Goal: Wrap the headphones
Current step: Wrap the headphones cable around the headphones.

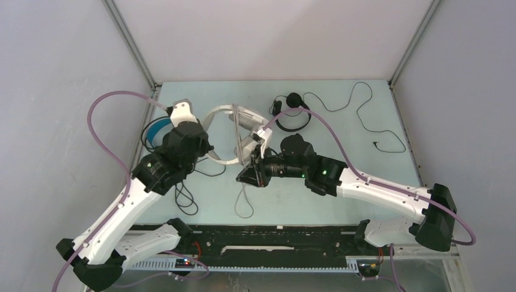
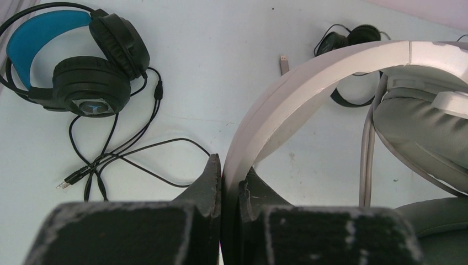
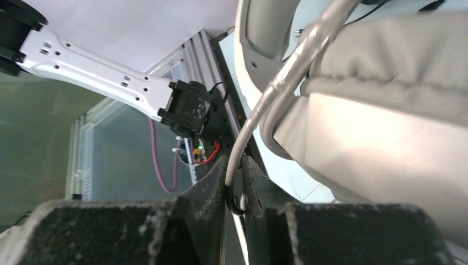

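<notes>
My left gripper (image 2: 230, 165) is shut on the headband of the white over-ear headphones (image 2: 309, 72), which are lifted near the table's middle (image 1: 234, 125). One grey ear cup (image 2: 425, 127) hangs to the right of the band. My right gripper (image 3: 235, 165) is shut on their grey cable (image 3: 287, 72), close under the other padded cup (image 3: 386, 110). In the top view the left gripper (image 1: 205, 151) and the right gripper (image 1: 251, 175) flank the headset, and a slack loop of the cable (image 1: 243, 205) trails toward the near edge.
The bulky black headset with blue lining (image 2: 77, 61) lies at the far left with its black cable (image 2: 127, 149) spread loosely on the table. The small black on-ear headset (image 1: 292, 112) lies at the back, its thin cable (image 1: 365, 115) strung out to the right. The plug (image 2: 284, 63) rests on the table.
</notes>
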You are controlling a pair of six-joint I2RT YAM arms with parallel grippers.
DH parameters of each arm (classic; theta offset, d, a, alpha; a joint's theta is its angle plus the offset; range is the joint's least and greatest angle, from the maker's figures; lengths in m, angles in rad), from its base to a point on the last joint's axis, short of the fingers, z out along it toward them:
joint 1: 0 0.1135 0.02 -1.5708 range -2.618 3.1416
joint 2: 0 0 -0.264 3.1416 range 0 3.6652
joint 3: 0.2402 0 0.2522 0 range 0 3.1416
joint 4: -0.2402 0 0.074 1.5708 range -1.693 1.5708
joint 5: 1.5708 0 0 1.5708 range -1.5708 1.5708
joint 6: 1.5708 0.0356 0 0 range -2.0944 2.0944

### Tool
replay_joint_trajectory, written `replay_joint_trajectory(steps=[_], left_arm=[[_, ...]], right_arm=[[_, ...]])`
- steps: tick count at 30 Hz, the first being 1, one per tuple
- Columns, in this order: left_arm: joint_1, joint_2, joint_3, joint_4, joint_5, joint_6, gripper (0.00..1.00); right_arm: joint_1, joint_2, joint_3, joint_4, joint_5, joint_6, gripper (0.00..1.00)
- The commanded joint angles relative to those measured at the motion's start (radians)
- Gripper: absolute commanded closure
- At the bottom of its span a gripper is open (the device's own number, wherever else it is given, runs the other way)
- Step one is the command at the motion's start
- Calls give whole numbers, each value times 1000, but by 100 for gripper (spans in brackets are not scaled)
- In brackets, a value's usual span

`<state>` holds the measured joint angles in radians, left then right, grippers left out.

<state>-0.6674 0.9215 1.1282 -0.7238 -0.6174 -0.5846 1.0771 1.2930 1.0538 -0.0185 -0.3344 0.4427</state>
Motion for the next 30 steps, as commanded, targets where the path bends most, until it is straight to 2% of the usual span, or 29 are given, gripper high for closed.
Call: replay_joint_trajectory(steps=[1, 5, 9, 16, 24, 30], left_arm=[[6, -33, 145, 55, -13, -92, 100], [6, -56, 162, 48, -2, -103, 100], [6, -71, 181, 42, 5, -99, 100], [5, -76, 236, 13, 5, -92, 100], [5, -80, 254, 0, 4, -102, 100], [5, -71, 295, -13, 47, -108, 100]], right_arm=[[50, 14, 43, 24, 120, -82, 82], [91, 51, 41, 73, 180, -106, 80], [154, 70, 9, 129, 253, -210, 73], [210, 63, -172, 417, 379, -307, 69], [219, 65, -294, 606, 373, -362, 63], [217, 127, -367, 781, 281, -439, 50]])
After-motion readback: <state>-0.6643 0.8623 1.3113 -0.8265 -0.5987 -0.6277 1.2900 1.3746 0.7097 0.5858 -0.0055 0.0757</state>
